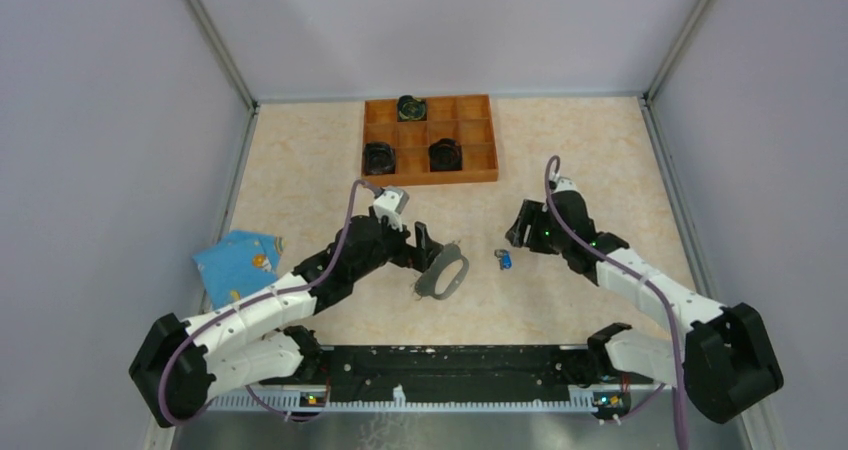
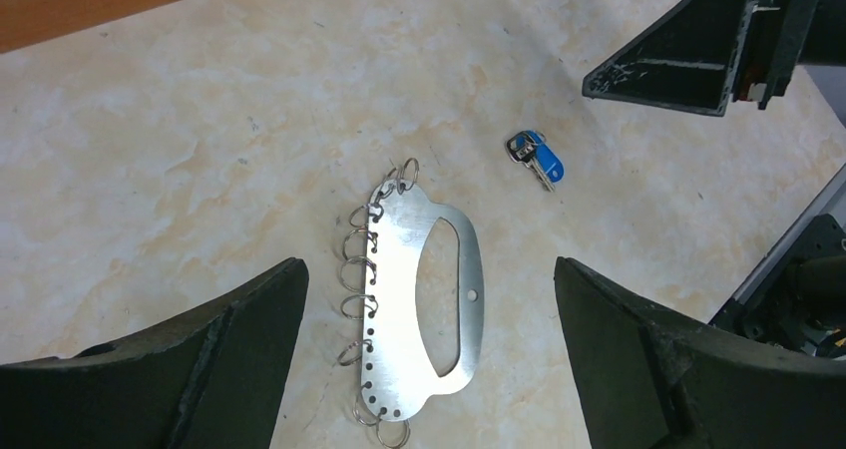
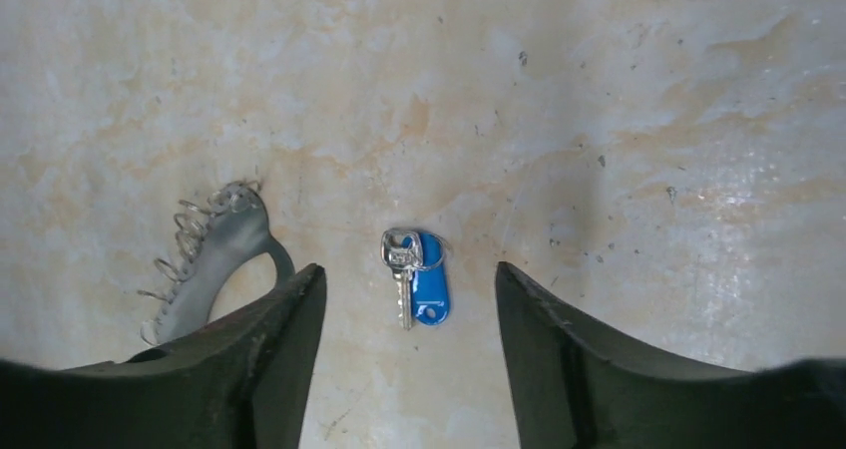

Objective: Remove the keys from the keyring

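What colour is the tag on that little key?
The tag is bright blue, beside the silver key. Right wrist view shows it best.

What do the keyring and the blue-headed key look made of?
The keyring looks like flat sheet metal, brushed silver-grey, with a dull sheen and thin wire rings along one edge. The keys show a shiny silver metal blade and a glossy blue part, probably plastic.
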